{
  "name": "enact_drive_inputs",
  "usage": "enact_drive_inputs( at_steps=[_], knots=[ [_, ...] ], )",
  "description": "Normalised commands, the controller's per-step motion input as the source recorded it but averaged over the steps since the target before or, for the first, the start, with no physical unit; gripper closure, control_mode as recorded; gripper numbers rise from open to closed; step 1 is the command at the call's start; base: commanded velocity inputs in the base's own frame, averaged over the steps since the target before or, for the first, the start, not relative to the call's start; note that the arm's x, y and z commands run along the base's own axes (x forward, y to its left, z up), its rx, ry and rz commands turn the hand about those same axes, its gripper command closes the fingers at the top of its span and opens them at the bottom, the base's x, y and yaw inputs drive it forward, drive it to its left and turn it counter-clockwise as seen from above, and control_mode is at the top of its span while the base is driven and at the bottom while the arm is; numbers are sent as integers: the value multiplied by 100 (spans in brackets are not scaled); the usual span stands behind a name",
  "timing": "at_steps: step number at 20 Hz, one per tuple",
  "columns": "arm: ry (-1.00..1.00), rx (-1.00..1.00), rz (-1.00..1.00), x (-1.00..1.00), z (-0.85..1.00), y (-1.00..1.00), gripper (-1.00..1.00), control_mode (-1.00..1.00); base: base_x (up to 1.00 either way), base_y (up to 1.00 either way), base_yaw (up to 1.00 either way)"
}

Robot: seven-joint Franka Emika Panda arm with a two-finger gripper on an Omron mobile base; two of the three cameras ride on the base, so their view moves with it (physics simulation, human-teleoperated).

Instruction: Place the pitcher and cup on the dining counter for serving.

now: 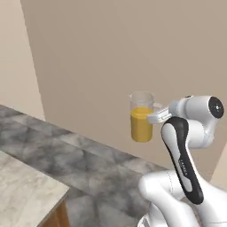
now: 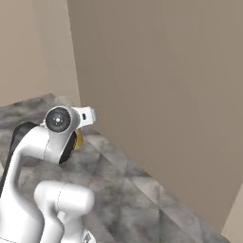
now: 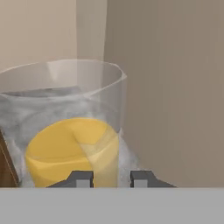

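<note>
Holding the pitcher [image 1: 142, 118] up in the air, our fingers [image 3: 112, 178] are closed on it, one dark tip on each side of a strip of glass at its near edge. We think this strip is the handle, but we cannot be sure. The pitcher is clear glass. It stands upright, with orange juice filling its lower part. In the left base view it hangs high above the grey stone floor [image 1: 84, 164], in front of a plain tan wall [image 1: 111, 53]. Our white arm [image 1: 184, 159] reaches up to it from the lower right.

In the right base view the arm [image 2: 28, 156] hides almost all of the pitcher, and we see just a small bit of orange [image 2: 79, 139] beside the arm's round joint.

A corner of the counter [image 1: 26, 188] shows at the lower left of the left base view. Its top is light and marbled, with brown wood under it. The pitcher is well apart from it.
</note>
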Motion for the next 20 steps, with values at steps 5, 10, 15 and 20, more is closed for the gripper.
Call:
enact_drive_inputs(
  at_steps=[5, 10, 15, 20],
  knots=[
    [0, 0, 0, 0, 0, 0, 100, 100, 100, -55, 66],
    [0, 0, 0, 0, 0, 0, 100, 100, 100, -35, 70],
    [0, 0, 0, 0, 0, 0, 100, 100, 100, -32, 67],
    [0, 0, 0, 0, 0, 0, 100, 100, 100, -52, 55]
  ],
)
